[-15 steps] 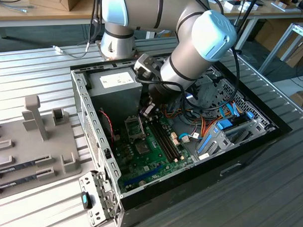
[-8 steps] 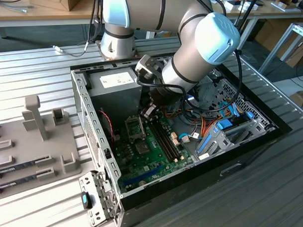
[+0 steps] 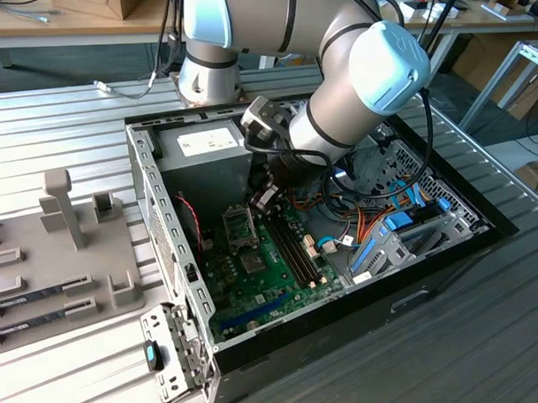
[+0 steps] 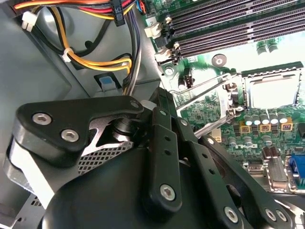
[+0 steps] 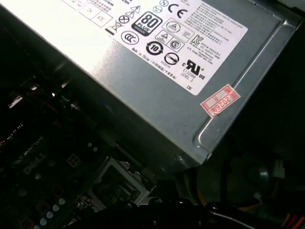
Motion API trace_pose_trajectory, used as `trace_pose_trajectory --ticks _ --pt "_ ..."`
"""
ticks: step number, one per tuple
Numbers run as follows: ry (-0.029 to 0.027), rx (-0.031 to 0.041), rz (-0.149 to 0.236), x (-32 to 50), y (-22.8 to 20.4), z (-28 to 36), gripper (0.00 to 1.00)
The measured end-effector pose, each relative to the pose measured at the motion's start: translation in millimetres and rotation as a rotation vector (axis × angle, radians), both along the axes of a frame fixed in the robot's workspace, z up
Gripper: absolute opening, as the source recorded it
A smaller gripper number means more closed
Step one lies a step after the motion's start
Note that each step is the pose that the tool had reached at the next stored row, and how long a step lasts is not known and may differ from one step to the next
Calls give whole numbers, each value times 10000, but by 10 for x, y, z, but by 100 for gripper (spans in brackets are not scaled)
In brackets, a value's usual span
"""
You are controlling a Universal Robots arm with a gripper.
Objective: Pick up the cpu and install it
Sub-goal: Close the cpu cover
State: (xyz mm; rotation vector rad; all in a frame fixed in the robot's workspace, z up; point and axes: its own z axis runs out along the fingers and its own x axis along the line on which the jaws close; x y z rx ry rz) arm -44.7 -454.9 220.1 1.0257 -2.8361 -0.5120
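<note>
The gripper (image 3: 264, 198) hangs low over the motherboard (image 3: 248, 299), just beside the open socket (image 4: 272, 72), where a pale square, likely the cpu (image 4: 274, 90), lies flat. The gripper is closed and holds nothing.

Exterior view high, looking down at a slant into the open computer case (image 3: 159, 214) on the bench (image 3: 486, 335), second wrist view very near above the motherboard (image 4: 209, 112) and cpu socket (image 4: 274, 90), first wrist view close against the power supply (image 5: 157, 95), socket shared by all.
</note>
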Motion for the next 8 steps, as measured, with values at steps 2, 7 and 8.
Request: trace_pose_trajectory --ticks 2,7,8 --pt "-1 1 24 0 0 7 11" --pt "0 -2 109 0 -1 20 11" --pt "0 -1 127 0 -1 23 11"
